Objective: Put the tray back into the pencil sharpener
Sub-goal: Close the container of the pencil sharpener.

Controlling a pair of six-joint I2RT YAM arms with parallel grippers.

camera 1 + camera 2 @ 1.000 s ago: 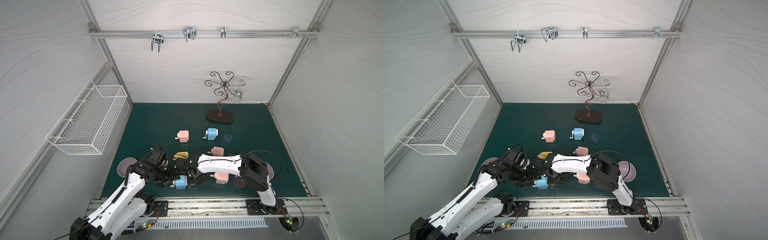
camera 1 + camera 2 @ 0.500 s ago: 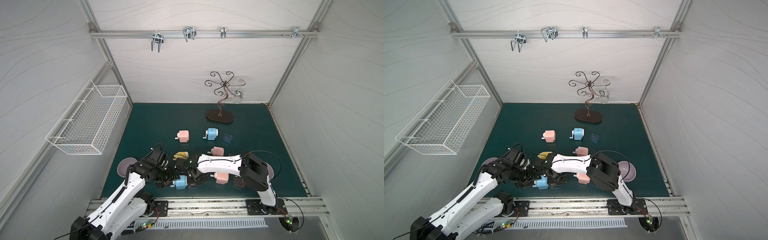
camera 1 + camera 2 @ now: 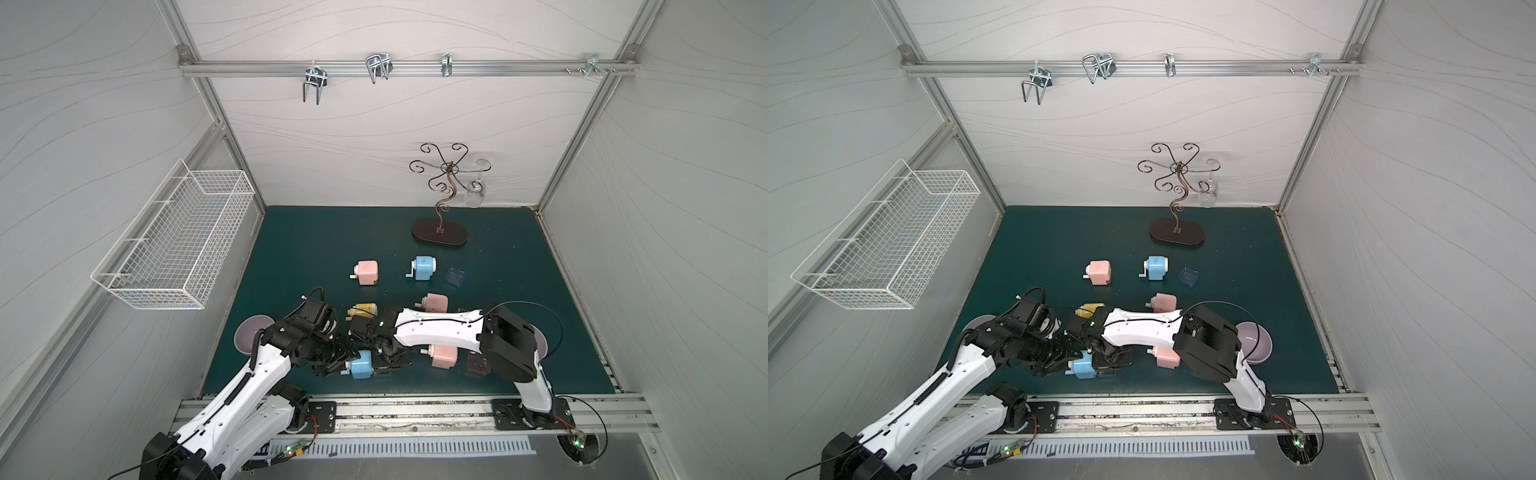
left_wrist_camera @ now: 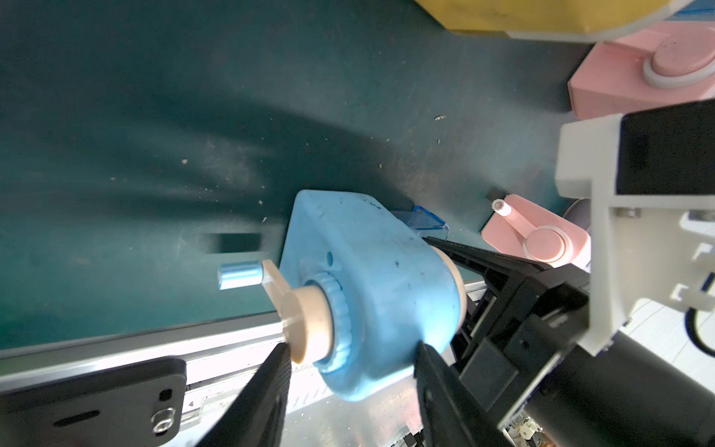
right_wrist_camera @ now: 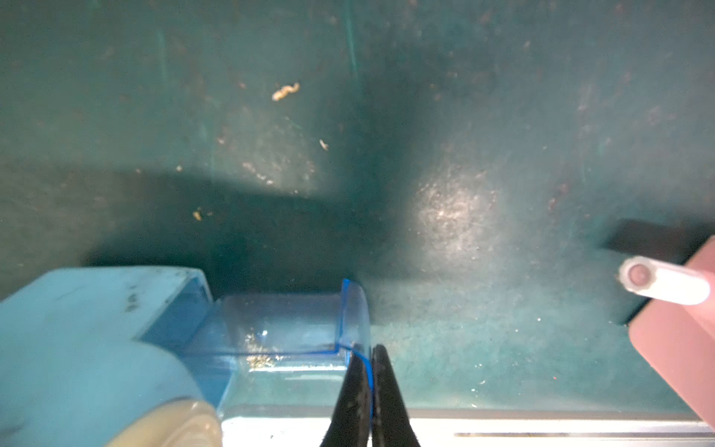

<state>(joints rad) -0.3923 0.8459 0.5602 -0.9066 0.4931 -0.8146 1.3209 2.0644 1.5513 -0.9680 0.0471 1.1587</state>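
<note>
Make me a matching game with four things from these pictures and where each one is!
Things:
1. front blue sharpener
2. front blue tray
3. wire basket
4. wine glass

Places:
A. hangs from the curly stand
B. fixed on the side wall
C. pinched at its end by the right gripper
D. gripped by the left gripper

Pairs: 1-D, 2-C, 3-B, 4-A
</note>
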